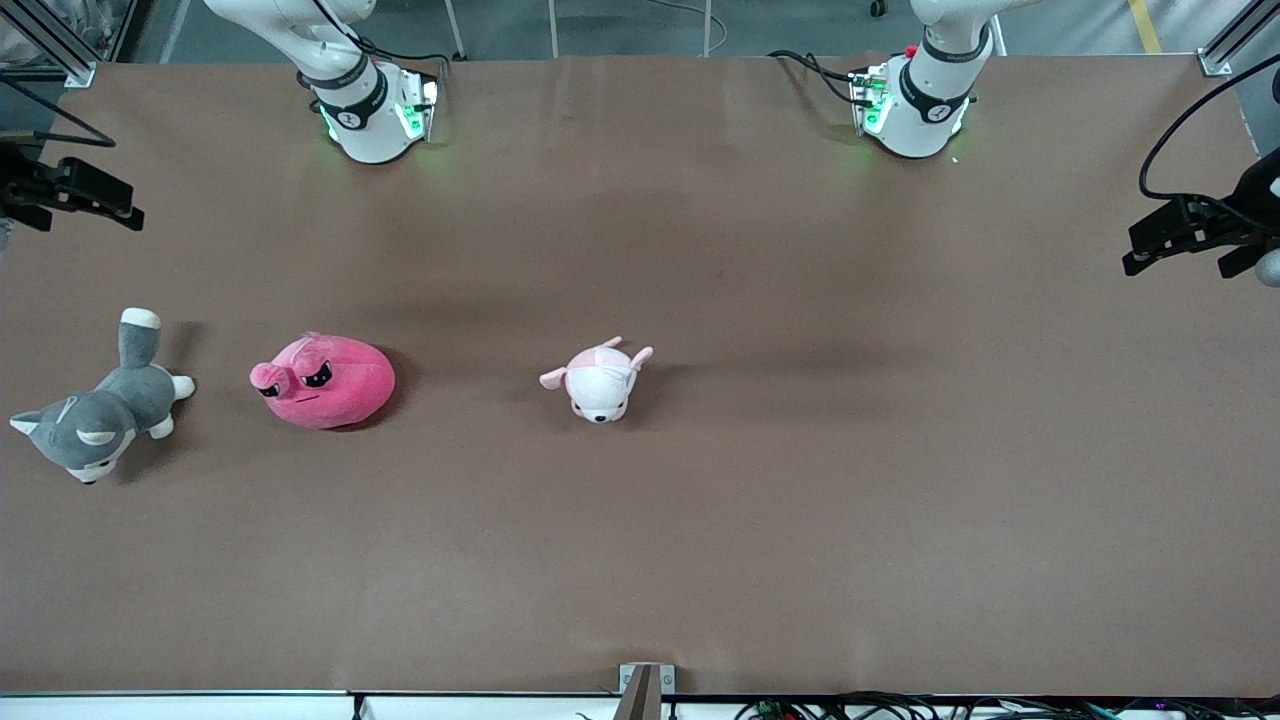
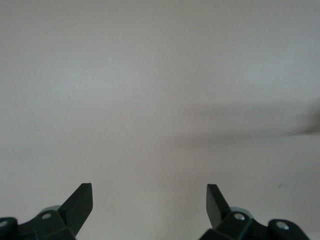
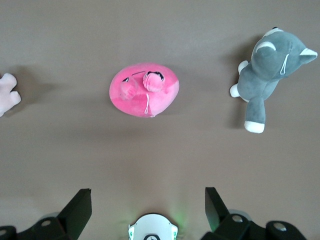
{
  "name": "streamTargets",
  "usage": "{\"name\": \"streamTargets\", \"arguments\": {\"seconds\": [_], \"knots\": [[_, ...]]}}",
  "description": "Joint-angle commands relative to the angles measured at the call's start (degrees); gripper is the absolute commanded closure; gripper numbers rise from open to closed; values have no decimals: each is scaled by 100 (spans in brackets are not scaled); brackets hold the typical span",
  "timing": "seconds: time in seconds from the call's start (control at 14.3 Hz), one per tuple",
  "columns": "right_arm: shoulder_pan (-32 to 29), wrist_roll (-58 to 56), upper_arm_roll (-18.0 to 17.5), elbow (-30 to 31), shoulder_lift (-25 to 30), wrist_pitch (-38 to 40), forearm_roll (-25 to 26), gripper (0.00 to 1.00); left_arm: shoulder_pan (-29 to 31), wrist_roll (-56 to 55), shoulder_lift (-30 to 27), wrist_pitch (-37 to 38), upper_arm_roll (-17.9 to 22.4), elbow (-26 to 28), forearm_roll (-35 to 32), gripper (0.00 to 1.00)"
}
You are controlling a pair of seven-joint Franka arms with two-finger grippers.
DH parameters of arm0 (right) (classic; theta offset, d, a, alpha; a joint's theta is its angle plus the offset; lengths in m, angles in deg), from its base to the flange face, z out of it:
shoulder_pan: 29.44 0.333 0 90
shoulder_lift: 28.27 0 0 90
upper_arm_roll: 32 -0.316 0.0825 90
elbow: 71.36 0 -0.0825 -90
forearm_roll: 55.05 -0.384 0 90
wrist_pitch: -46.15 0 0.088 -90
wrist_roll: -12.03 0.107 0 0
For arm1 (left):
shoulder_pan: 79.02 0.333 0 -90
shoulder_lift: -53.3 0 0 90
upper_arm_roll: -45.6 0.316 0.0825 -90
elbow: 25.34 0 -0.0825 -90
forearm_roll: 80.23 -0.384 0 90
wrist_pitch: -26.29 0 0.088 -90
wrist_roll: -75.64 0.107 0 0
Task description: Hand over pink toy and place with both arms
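While both claws hang open, pink toy point(image 1: 325, 381) lies untouched on table point(image 1: 760, 520).

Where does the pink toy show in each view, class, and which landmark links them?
Front view: pink toy on the table, between two other plushes.
Left wrist view: not in it.
Right wrist view: in the middle.
Shared landmark: grey husky plush beside it.
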Motion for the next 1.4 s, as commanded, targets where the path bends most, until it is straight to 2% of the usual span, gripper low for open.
{"name": "streamTargets", "arguments": {"seconds": [0.0, 0.07, 0.14, 0.28, 0.49, 1.33], "knots": [[15, 115, 11, 365, 385, -52, -91, 0, -64, -58, 65, 1, -1, -98, -87, 0], [15, 106, 11, 374, 429, -61, -91, 0, -134, -67, 74, 1, 25, -98, -96, 0], [7, 106, 11, 383, 499, -52, -91, 0, -404, -84, 65, 10, 252, -98, -105, 0], [7, 106, 11, 462, 648, -70, -91, 0, -1107, -41, 65, 10, 998, -98, -79, 0], [-2, 106, -7, 453, 702, -114, -100, 0, -1583, -49, 65, 10, 1466, -98, -87, 0], [51, 115, 72, 453, 693, -219, -249, 0, -1646, -58, 39, 10, 1528, -98, -87, 0]]}}
